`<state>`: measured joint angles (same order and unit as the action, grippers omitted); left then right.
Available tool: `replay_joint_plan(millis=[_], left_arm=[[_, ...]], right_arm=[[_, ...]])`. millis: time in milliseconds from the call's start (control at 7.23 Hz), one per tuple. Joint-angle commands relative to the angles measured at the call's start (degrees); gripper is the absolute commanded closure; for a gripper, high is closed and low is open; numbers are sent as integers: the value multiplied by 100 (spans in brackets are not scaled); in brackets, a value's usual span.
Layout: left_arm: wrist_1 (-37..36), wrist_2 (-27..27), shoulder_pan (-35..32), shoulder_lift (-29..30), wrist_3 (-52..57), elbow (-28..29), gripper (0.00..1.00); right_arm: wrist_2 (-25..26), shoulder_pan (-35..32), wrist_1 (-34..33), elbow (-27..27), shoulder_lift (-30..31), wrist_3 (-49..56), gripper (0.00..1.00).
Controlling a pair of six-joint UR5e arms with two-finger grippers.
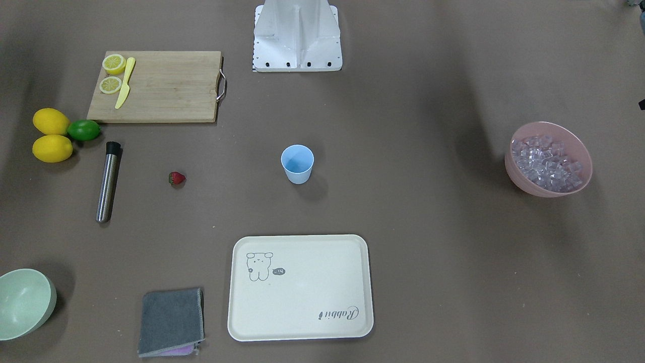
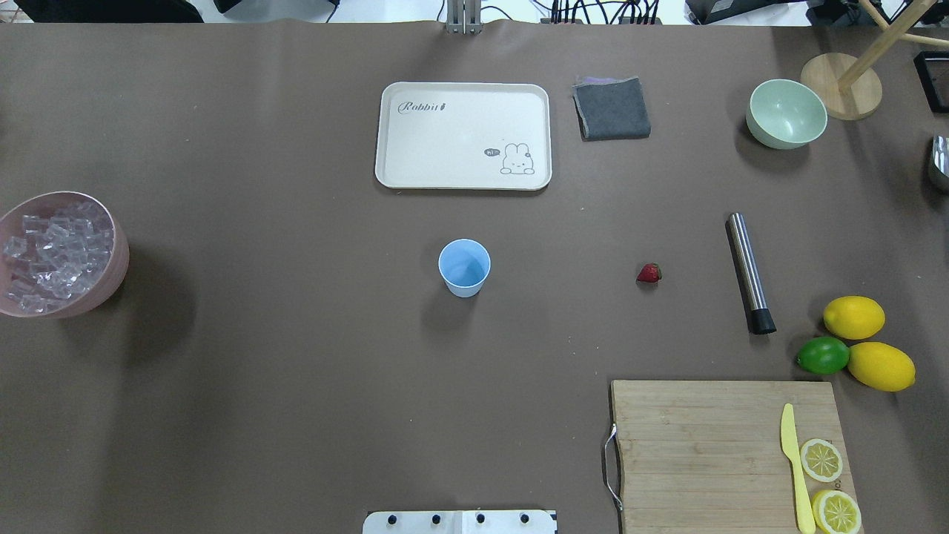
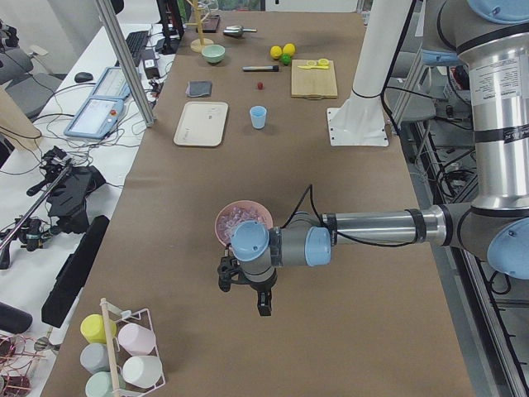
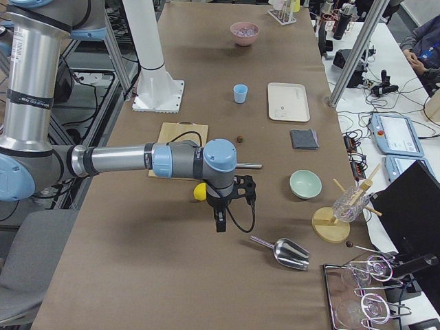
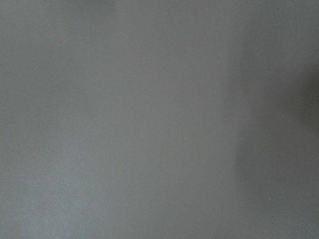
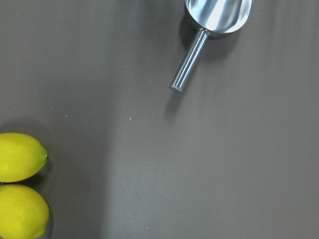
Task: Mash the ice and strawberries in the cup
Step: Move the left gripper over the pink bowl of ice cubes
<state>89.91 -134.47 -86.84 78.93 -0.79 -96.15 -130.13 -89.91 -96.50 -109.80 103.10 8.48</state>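
The light-blue cup [image 1: 297, 164] [image 2: 464, 267] stands upright and empty-looking at the table's middle. A small red strawberry [image 1: 176, 178] [image 2: 649, 274] lies on the table between the cup and a steel muddler. The ice [image 1: 546, 161] [image 2: 52, 252] fills a pink bowl [image 2: 118, 274] at the table's left end. My left gripper [image 3: 244, 296] hangs above the table just beyond that bowl, far from the cup; I cannot tell whether it is open or shut. My right gripper [image 4: 234, 210] hovers near the lemons and a metal scoop; whether it is open or shut cannot be told either.
A steel muddler [image 1: 107, 184] lies by two lemons [image 1: 51, 121] and a lime [image 1: 84, 129]. A cutting board [image 1: 166, 85] carries a yellow knife and lemon slices. A cream tray [image 1: 302, 287], grey cloth [image 1: 171, 320], green bowl [image 1: 25, 302] and scoop [image 6: 217, 15] lie around.
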Motion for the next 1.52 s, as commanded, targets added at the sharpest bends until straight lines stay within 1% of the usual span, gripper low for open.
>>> replay_joint_plan(millis=[0,138,553,968,1107,1245,1383], left_arm=[[0,0,0,0,0,0,1],[0,0,0,0,0,-9,1],[9,0,0,9,0,-26,1],[70,0,0,44,-9,-35,1],[175,0,0,44,-17,-35,1],[202,0,0,79,-9,-26,1],[202,0,0,157,9,-44,1]], right_arm=[[-39,0,0,-16,17,22,0],[-109,-17,0,-24,35,22,0],[-48,-53,0,-77,62,22,0],[-39,-342,18,10,-403,-101,0],[-91,-369,52,-94,-300,-58,0],[-109,-378,201,-60,-142,-31,0],[-92,-378,324,1,-115,-40,0]])
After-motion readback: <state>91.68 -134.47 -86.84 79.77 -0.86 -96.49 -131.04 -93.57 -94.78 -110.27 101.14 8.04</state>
